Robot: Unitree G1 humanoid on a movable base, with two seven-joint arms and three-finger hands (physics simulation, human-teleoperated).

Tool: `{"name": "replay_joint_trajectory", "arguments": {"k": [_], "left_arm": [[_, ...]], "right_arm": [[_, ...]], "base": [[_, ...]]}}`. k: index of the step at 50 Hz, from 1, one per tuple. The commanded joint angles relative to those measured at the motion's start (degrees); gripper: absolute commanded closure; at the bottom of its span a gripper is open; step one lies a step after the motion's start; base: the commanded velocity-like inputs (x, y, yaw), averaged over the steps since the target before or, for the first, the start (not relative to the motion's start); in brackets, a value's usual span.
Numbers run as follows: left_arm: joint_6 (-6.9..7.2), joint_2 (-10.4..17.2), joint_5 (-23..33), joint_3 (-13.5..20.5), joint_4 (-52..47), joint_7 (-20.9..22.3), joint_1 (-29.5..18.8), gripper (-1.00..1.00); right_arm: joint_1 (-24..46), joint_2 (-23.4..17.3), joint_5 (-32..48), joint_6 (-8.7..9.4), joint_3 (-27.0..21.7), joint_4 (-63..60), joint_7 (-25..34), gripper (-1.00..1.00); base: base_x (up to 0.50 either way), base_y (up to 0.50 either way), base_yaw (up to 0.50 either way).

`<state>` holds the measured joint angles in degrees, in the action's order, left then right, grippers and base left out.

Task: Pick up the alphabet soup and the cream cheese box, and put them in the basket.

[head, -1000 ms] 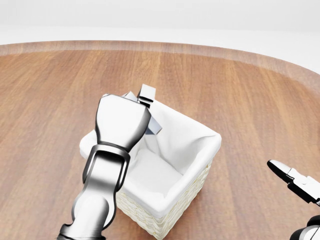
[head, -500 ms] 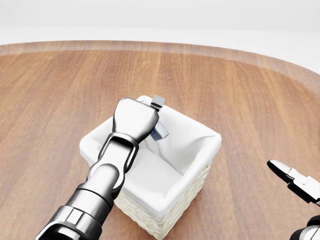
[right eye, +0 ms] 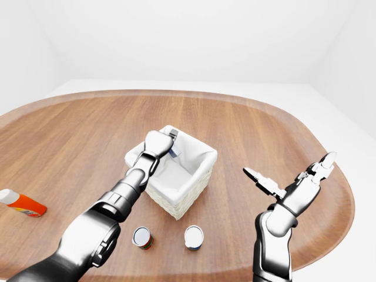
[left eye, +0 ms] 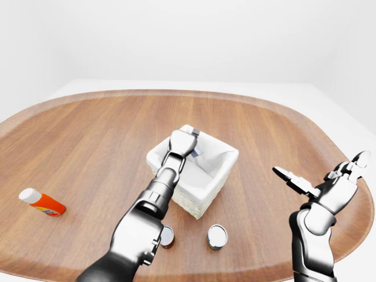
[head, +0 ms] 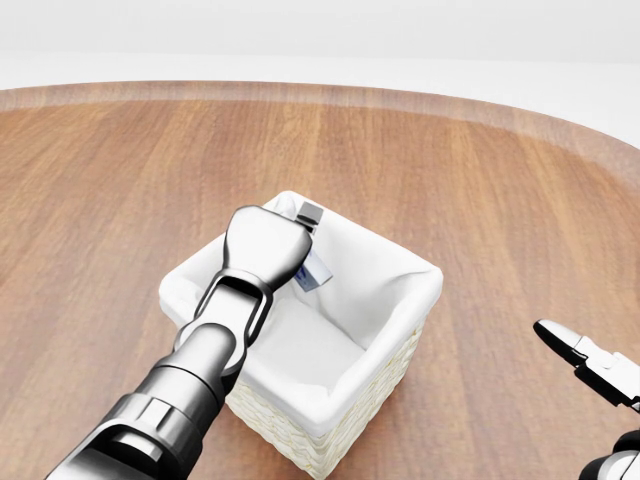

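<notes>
I have my left hand (head: 268, 245) above the basket (head: 400, 345), lower than a second ago, fingers closed on a small blue-and-white box (head: 316, 268), likely the cream cheese, not yet released. My right hand (left eye: 329, 188) hangs open, well apart. The soup, probably one of two cans (right eye: 143, 237) below my left forearm, is left.
</notes>
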<state>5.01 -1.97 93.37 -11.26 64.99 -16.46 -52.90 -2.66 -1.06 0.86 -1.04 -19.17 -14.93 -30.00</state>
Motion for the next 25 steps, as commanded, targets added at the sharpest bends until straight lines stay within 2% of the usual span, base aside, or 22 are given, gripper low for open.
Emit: {"name": "replay_joint_trajectory", "arguments": {"k": [1,3,4,5,6,16,19,25], "left_arm": [[-0.01,-0.12,-8.00,0.70,1.45,-1.26,-0.09,1.00],[-0.01,-0.13,-7.82,0.63,1.99,-1.50,-0.12,1.00],[-0.01,-0.16,-7.71,0.56,2.02,-1.60,-0.07,0.69],[-0.01,-0.12,-7.73,0.63,1.63,-1.69,-0.02,-0.95],[-0.01,-0.09,-7.65,0.57,1.44,-1.39,0.00,-1.00],[-0.01,0.47,-8.14,1.42,-2.50,-0.60,0.93,-1.00],[-0.01,0.37,-8.19,1.32,-4.07,-0.54,1.60,-1.00],[-0.01,0.69,-6.85,1.20,-11.91,2.10,4.07,-1.00]], "right_arm": [[0.00,-0.09,-0.07,-0.03,-0.03,0.00,0.00,-1.00],[0.04,-0.07,-0.02,-0.22,-0.01,0.21,0.00,-1.00],[-0.01,-0.06,0.01,-0.09,0.01,0.02,0.00,-1.00],[-0.07,-0.02,0.03,-0.04,0.01,-0.12,0.00,-1.00],[-0.10,-0.01,0.03,0.06,0.01,-0.25,0.00,-1.00],[-0.19,0.10,0.13,0.16,0.04,-0.43,0.00,-1.00],[-0.09,0.07,0.15,-0.41,0.00,0.17,0.00,-1.00],[0.03,0.00,0.12,-0.41,0.00,0.37,0.00,-1.00]], "base": [[0.00,0.00,0.00],[0.00,0.00,0.00],[0.00,0.00,0.00],[0.00,0.00,0.00],[0.00,0.00,0.00],[0.00,0.00,0.00],[0.00,0.00,0.00],[0.00,0.00,0.00]]}}
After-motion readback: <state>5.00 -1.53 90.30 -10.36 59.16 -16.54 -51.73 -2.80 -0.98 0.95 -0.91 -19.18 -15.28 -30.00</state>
